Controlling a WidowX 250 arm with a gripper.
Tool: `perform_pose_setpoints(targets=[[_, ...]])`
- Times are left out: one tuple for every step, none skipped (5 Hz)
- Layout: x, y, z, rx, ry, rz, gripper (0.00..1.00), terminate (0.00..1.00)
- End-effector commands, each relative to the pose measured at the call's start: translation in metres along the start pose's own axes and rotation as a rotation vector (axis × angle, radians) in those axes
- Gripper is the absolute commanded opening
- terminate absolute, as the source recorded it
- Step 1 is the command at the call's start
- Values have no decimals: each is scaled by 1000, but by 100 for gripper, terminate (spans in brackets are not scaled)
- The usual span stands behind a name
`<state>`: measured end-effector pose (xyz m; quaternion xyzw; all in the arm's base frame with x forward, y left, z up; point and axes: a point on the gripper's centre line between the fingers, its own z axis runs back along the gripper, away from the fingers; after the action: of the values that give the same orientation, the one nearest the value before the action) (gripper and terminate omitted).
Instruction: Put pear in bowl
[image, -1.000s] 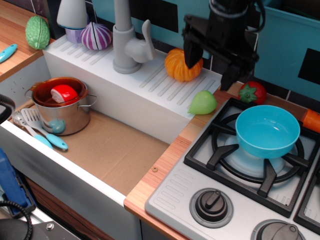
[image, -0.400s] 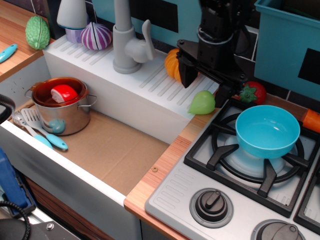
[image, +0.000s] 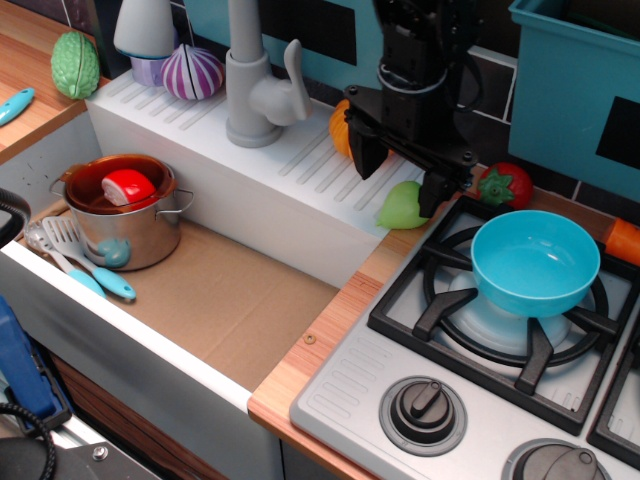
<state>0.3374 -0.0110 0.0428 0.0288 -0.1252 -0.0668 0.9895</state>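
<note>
The light-green pear (image: 400, 207) lies at the right end of the white sink ledge, where it meets the wooden strip by the stove. My black gripper (image: 398, 176) hangs open right over it, one finger to its left and one to its right, and the right finger hides the pear's right end. The fingers do not grip the pear. The turquoise bowl (image: 535, 262) stands upright and empty on the left stove burner, to the right of the pear.
An orange pumpkin (image: 341, 125) sits behind the gripper on the white ledge (image: 250, 170). A red tomato (image: 505, 185) lies right of the gripper. A grey faucet (image: 255, 85) stands at the back. A steel pot (image: 125, 212) and spatulas lie in the sink.
My gripper has moved down and to the left, from above the pumpkin and tomato to just over the pear. The pear and bowl have not moved.
</note>
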Motion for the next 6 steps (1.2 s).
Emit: perform_pose_setpoints(targets=[[5,3,-3,-18,-46,1,100,0],[3,2,-11,-40,-70,1,100,0],[3,0,-16,-51,-85,-1,100,0],[4,-1,-25,-81,-116,-14,100,0],[7,2,-29,-103,-128,-8,0,0],[13,0,-19,-80,-110,0,0,0]])
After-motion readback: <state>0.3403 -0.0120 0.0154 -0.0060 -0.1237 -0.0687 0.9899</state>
